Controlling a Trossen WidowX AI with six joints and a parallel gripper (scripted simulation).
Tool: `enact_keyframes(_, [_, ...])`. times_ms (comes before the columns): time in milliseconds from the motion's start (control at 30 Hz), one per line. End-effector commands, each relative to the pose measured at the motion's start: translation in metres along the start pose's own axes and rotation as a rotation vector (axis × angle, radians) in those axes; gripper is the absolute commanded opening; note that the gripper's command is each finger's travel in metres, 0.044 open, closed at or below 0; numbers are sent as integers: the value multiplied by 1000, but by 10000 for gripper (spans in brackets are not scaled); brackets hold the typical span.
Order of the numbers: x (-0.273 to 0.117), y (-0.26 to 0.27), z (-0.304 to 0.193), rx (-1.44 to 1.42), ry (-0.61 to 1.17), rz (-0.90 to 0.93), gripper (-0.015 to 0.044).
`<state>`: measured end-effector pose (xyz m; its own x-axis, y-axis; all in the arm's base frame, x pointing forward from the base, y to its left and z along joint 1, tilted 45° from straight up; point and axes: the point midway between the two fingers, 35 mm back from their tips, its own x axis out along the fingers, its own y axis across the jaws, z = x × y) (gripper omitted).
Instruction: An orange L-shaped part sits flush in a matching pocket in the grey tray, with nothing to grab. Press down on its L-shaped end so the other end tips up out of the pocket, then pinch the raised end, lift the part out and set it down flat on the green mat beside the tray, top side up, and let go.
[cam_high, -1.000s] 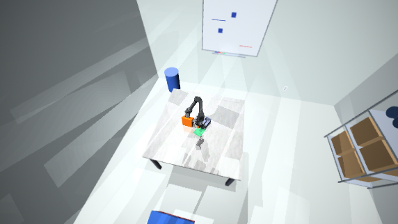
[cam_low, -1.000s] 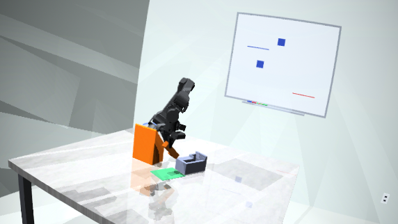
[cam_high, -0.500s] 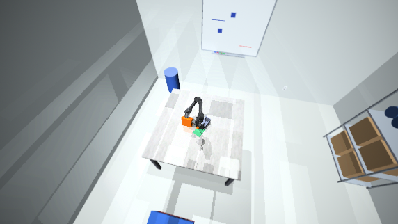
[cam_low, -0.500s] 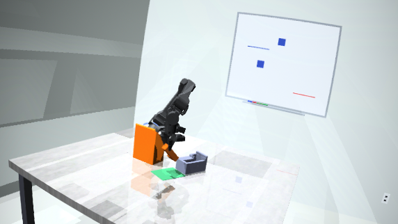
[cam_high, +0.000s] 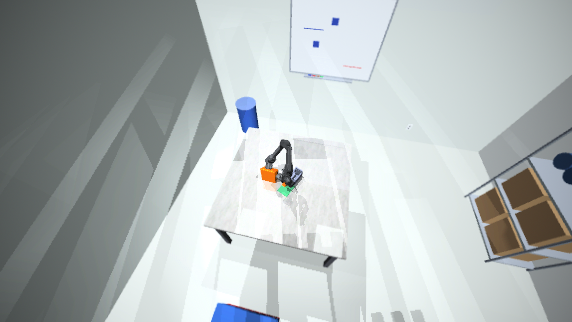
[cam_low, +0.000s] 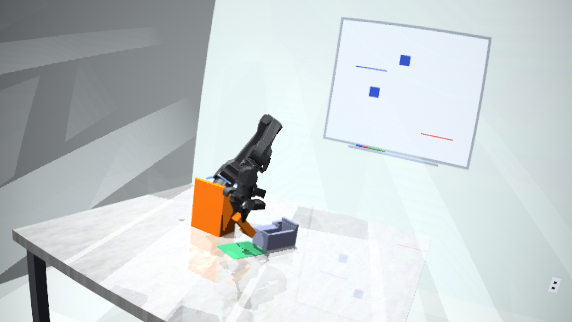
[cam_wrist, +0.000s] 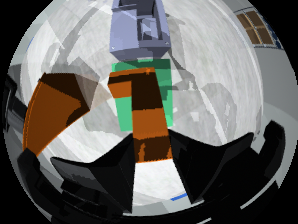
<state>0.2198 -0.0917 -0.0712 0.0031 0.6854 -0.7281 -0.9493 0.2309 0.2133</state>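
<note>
The orange L-shaped part (cam_low: 245, 226) (cam_wrist: 149, 122) is out of the tray, its straight end pinched between the fingers. My gripper (cam_low: 241, 214) (cam_wrist: 150, 135) is shut on it. In the exterior view the part slants down from the fingers towards the near side of the tray. In the wrist view its L-shaped end is away from the fingers, over the green mat (cam_high: 285, 191) (cam_low: 231, 250) (cam_wrist: 166, 116). The grey tray (cam_high: 297, 176) (cam_low: 276, 241) (cam_wrist: 125, 31) stands beside the mat, its pocket empty. Whether the part's low end touches anything cannot be told.
A tall orange block (cam_high: 269, 174) (cam_low: 207, 207) (cam_wrist: 56, 112) stands close beside the gripper and the mat, near the arm's base. The pale table (cam_high: 250, 210) (cam_low: 145, 245) carries all of these. A whiteboard (cam_high: 340, 50) (cam_low: 400, 110) hangs on the wall behind.
</note>
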Motion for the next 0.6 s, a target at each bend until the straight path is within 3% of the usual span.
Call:
enact_keyframes(0, [7,1,1,3,-6,4,0])
enact_keyframes(567, [33,1,2,3,-8,4,0])
